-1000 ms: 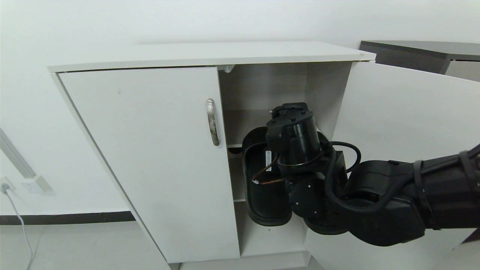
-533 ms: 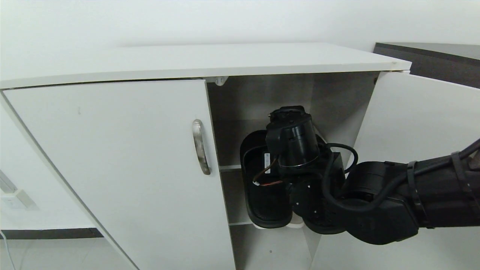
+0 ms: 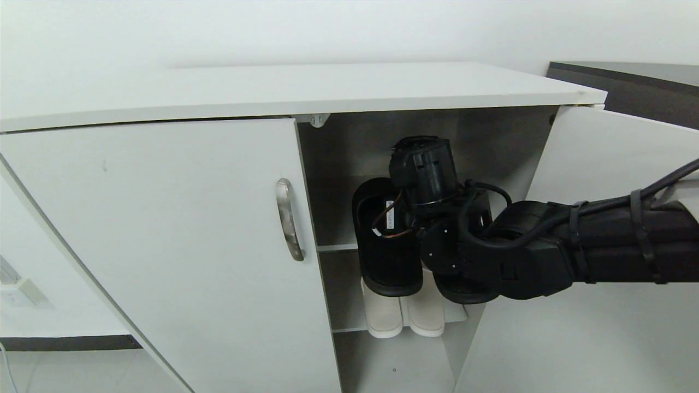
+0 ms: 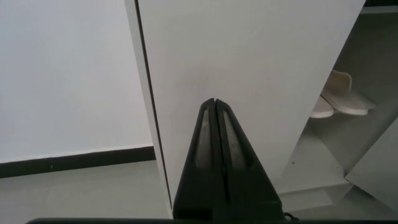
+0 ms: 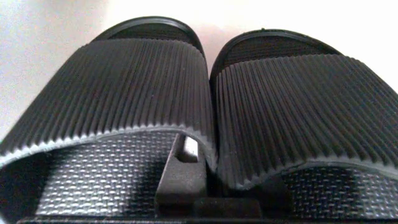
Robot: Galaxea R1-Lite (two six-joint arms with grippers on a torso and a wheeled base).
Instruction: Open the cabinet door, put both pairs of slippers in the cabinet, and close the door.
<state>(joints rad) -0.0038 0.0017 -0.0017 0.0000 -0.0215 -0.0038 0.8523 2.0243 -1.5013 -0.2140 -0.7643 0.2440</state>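
The white cabinet (image 3: 306, 87) has its left door (image 3: 164, 229) shut and its right door (image 3: 606, 196) swung open. My right gripper (image 5: 186, 155) is shut on the pair of black slippers (image 3: 387, 245), holding them by the ribbed straps (image 5: 143, 87) inside the opening, just above the middle shelf (image 3: 336, 247). A pair of white slippers (image 3: 404, 316) lies on the lower shelf, heels outward, and is also seen as white slippers (image 4: 339, 99). My left gripper (image 4: 214, 106) is shut and empty, low in front of the closed left door (image 4: 249, 56).
A metal handle (image 3: 288, 218) sits on the closed door's inner edge. A dark desk (image 3: 633, 82) stands behind the open door at the right. A wall socket (image 3: 16, 292) is low at the left, above the floor (image 4: 81, 193).
The camera moved closer to the cabinet. My right arm moved the black slippers deeper into the opening, uncovering the white slippers on the lower shelf.
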